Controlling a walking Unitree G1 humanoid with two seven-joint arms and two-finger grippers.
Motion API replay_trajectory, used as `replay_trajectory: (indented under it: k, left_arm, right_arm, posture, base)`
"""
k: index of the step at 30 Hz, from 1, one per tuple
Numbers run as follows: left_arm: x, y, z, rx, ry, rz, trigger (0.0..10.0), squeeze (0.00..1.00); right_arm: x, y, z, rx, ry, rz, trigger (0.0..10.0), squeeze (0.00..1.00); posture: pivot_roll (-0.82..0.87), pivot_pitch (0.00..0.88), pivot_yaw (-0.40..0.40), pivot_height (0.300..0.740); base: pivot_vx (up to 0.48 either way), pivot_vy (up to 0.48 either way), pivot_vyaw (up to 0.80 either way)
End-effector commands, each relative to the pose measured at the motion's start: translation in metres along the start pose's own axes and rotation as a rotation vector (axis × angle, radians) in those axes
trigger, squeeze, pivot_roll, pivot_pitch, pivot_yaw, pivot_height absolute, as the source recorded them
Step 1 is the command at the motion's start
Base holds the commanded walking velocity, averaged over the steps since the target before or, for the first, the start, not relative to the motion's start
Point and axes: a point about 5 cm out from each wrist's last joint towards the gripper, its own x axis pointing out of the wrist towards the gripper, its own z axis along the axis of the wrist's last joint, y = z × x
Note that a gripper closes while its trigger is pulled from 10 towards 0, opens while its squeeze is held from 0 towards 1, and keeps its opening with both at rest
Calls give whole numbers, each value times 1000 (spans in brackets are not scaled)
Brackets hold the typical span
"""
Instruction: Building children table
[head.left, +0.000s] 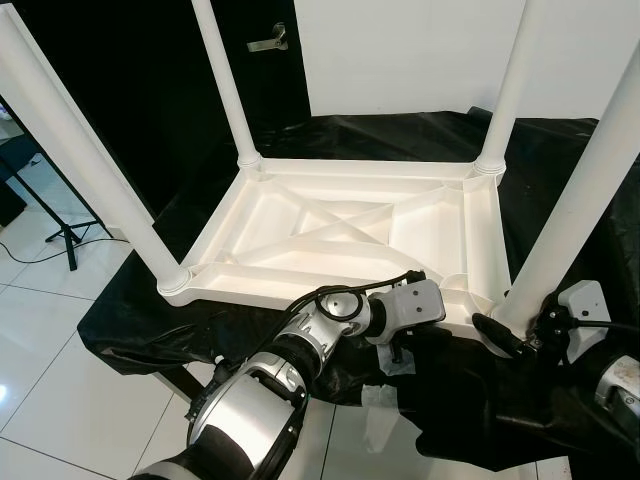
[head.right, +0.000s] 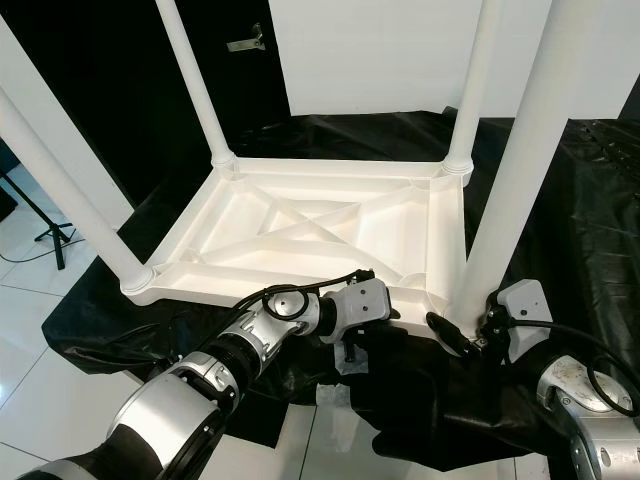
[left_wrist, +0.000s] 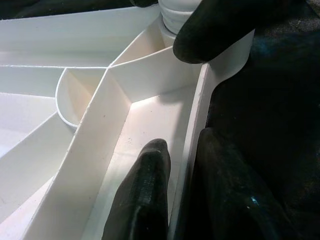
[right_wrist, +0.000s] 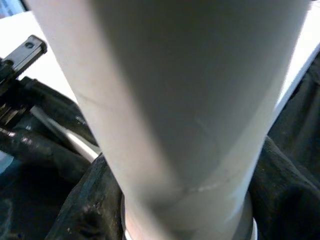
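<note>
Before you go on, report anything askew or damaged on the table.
Nothing stands out. The upturned white table lies flat on the black cloth, four legs seated upright; left hand at its near rim, right hand at the near-right leg.

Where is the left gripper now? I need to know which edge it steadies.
The left gripper sits at the upturned tabletop's near edge, fingers straddling its rim beside the near-right leg.

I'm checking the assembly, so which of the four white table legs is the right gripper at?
The near right leg, in the corner closest to the robot on its right. The right gripper is at its base; the other three legs stand with no gripper at them.
</note>
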Motion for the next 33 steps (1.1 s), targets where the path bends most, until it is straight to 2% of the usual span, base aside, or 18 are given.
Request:
replay_trajectory:
  k: [1,3,4,6,9,12,18,19,20,22,24,25,28,29,31,32,33]
  left_arm:
    - [5,-10,-17,-68,69,76,10000,0]
    - [5,-10,-17,-66,69,75,10000,0]
    - [5,-10,-17,-66,69,75,10000,0]
    - [5,-10,-17,-64,69,73,10000,0]
    - [6,-11,-16,-63,67,70,10000,0]
    - [6,-11,-16,-62,68,67,10000,0]
    - [6,-12,-16,-57,70,58,10000,0]
    - [7,-12,-16,-58,70,59,10000,0]
    - [7,-12,-16,-59,69,59,10000,0]
    - [7,-12,-16,-59,70,58,10000,0]
    - [7,-13,-17,-59,72,56,10000,0]
    - [6,-13,-17,-59,72,57,10000,0]
    - [6,-13,-17,-59,72,57,10000,0]
    - [7,-12,-16,-58,71,60,10000,0]
    - [7,-12,-16,-58,69,60,10000,0]
    - [7,-12,-15,-58,68,61,10000,0]
    - [7,-12,-15,-58,68,61,10000,0]
  right_arm:
    - [5,29,-29,75,128,75,0,0]
    - [12,40,-32,135,105,-48,0,0]
    - [12,40,-32,135,105,-48,0,0]
    - [17,50,-32,192,52,-191,0,0]
    - [20,61,-32,272,2,-335,0,0]
    - [19,65,-33,272,2,-366,0,0]
    - [16,60,-30,261,-21,-429,0,0]
    - [17,59,-31,265,-13,-444,3529,0]
    - [18,59,-32,268,-7,-460,10000,0]
    - [19,59,-32,254,1,-465,10000,0]
    - [21,58,-30,198,-4,-435,10000,0]
    - [21,57,-28,190,-16,-420,10000,1000]
    - [21,56,-26,186,-24,-411,10000,1000]
    - [22,48,-23,152,-28,-341,10000,855]
    - [22,44,-22,136,-26,-308,10000,855]
    - [21,40,-21,114,-26,-271,10000,0]
    - [21,40,-21,114,-26,-271,10000,0]
  posture:
    - [-7,0,101,740]
    - [-9,0,103,740]
    - [-9,0,103,740]
    - [-10,0,104,740]
    - [-11,0,105,740]
    - [-13,0,108,740]
    - [-16,0,112,740]
    - [-16,0,112,740]
    - [-16,0,113,740]
    - [-17,0,113,740]
    - [-19,0,114,740]
    - [-21,0,113,740]
    - [-21,0,112,740]
    - [-24,0,110,740]
    - [-24,0,110,740]
    - [-23,0,109,740]
    - [-23,0,109,740]
  base:
    - [0,0,0]
    - [0,0,0]
    - [0,0,0]
    - [0,0,0]
    - [0,0,0]
    - [0,0,0]
    - [0,0,0]
    - [0,0,0]
    - [0,0,0]
    - [0,0,0]
    - [0,0,0]
    - [0,0,0]
    - [0,0,0]
    - [0,0,0]
    - [0,0,0]
    - [0,0,0]
    - [0,0,0]
